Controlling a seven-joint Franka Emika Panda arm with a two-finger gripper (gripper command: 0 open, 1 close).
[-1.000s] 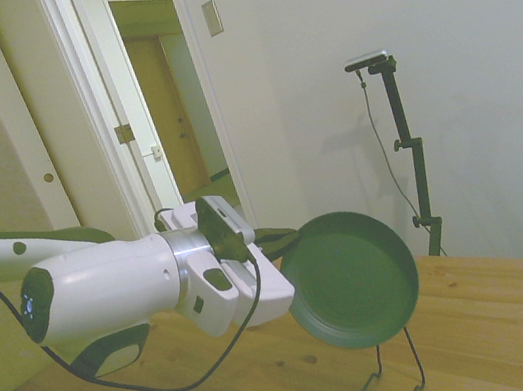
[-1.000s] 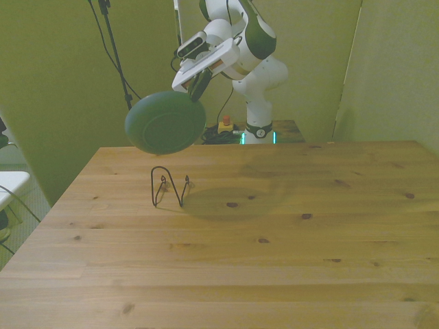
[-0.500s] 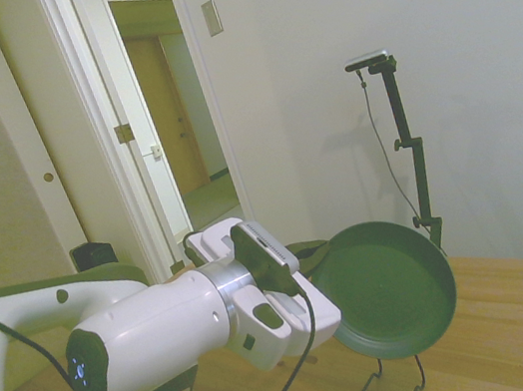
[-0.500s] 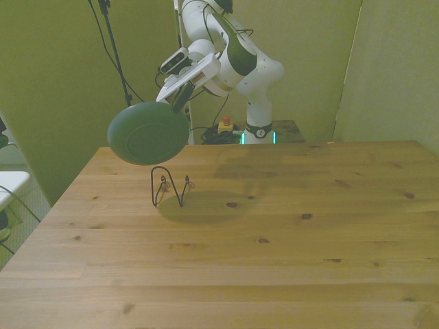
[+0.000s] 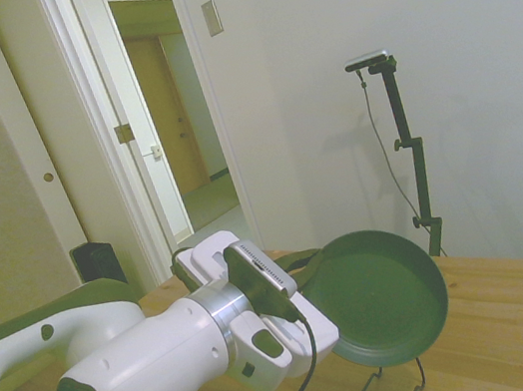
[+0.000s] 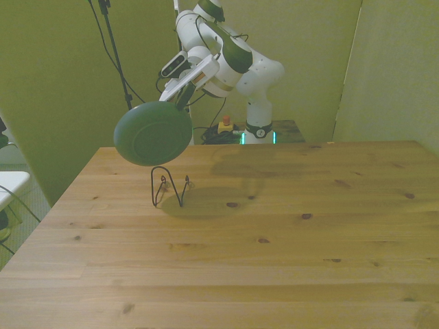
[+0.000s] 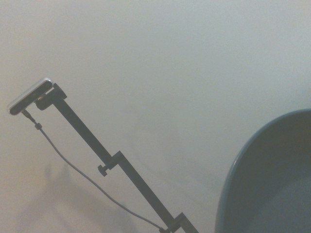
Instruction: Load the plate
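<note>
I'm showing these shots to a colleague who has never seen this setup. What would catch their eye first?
First the dark green plate, held on edge in the air by the white arm's claw, which grips its rim above the table's far corner at the front view's left. Right below it stands a small black wire rack, with nothing in it. The side view shows the plate's hollow face turned toward the side camera.

The plate [image 5: 381,298] is plain dark teal-green, matte, without pattern. The wire rack [image 6: 171,188] is black. The tabletop [image 6: 288,253] is honey-coloured pine with dark knots. The arm [image 5: 159,360] is white.
</note>
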